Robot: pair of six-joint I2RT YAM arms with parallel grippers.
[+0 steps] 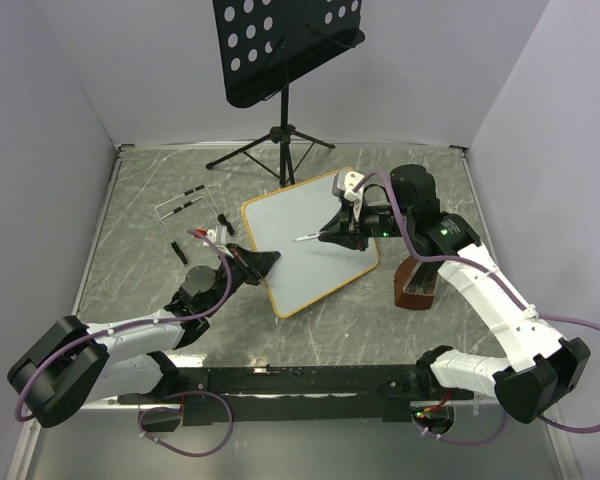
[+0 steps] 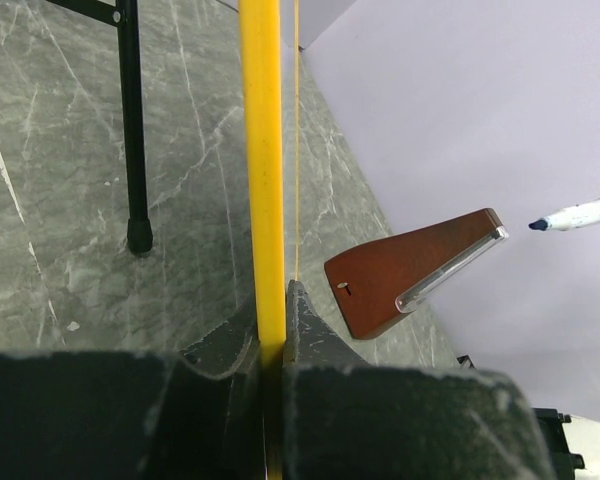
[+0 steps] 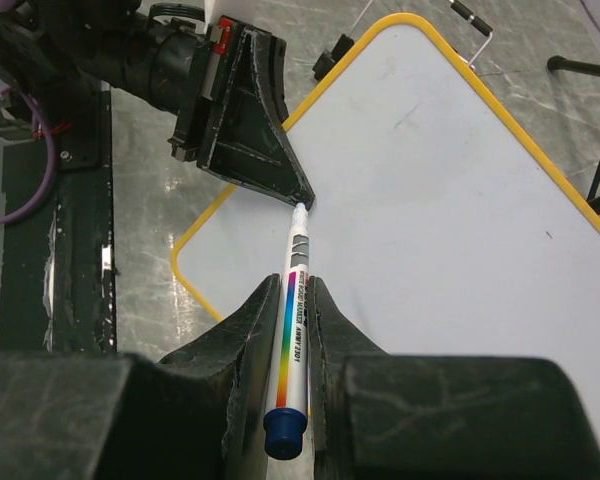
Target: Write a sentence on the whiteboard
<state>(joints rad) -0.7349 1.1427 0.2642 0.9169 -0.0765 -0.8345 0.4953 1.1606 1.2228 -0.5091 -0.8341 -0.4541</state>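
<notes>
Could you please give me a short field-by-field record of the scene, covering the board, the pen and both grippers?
whiteboard: tilted, held by one edge, no writing visible on its face
left gripper: shut on the whiteboard's orange frame
right gripper: shut on the marker
marker: uncapped, blue tip aimed at the board, apparently not touching it
metronome: brown, standing on the table to the right of the board
music stand: black, at the back
</notes>
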